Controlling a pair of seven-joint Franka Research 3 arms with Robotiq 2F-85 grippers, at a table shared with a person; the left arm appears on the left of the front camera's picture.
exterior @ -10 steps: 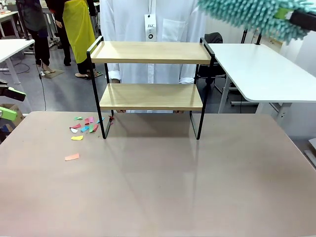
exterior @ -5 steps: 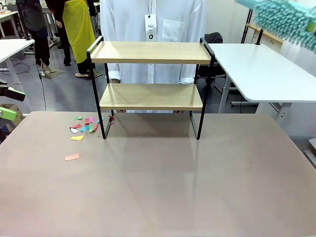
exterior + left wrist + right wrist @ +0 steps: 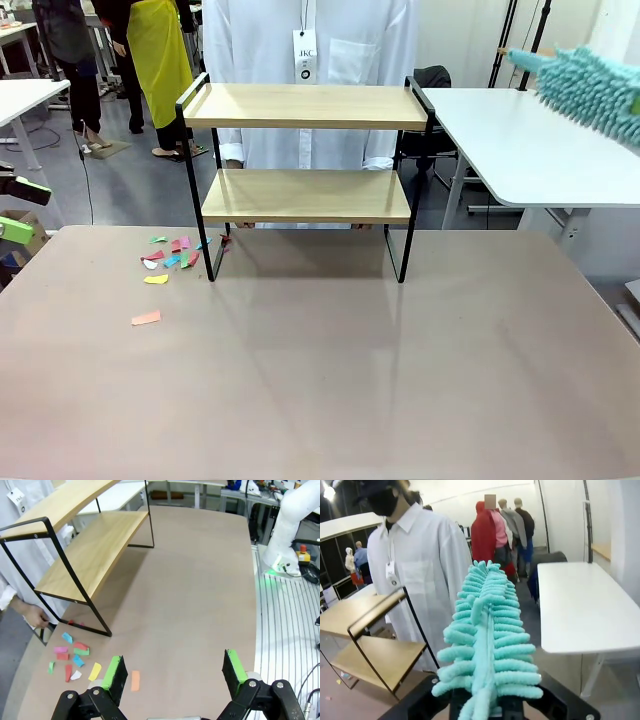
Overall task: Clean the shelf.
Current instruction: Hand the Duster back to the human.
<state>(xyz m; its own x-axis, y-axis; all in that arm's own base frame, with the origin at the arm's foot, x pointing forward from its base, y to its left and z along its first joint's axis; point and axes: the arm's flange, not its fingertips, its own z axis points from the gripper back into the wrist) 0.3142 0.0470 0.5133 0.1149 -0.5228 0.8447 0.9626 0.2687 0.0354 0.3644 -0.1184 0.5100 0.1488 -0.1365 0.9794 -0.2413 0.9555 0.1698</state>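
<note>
The shelf [image 3: 305, 105] stands at the far middle of the brown table, both wooden boards bare; it also shows in the left wrist view [image 3: 90, 550] and the right wrist view [image 3: 370, 655]. A fluffy teal duster [image 3: 590, 85] hangs high at the right edge, well off to the right of the shelf. My right gripper [image 3: 487, 710] is shut on the duster [image 3: 487, 640], the fingers out of the front view. My left gripper [image 3: 175, 677] is open and empty, high over the table's left side, its green pads [image 3: 20, 208] at the left edge.
Coloured paper scraps [image 3: 170, 255] lie on the table by the shelf's left foot, with one orange scrap [image 3: 146, 318] nearer me. A person in a white coat [image 3: 310, 40] stands behind the shelf. A white table [image 3: 530, 140] stands at the right.
The duster has swung right and downward, away from the shelf toward the picture's right edge. The left gripper and the scraps have not moved.
</note>
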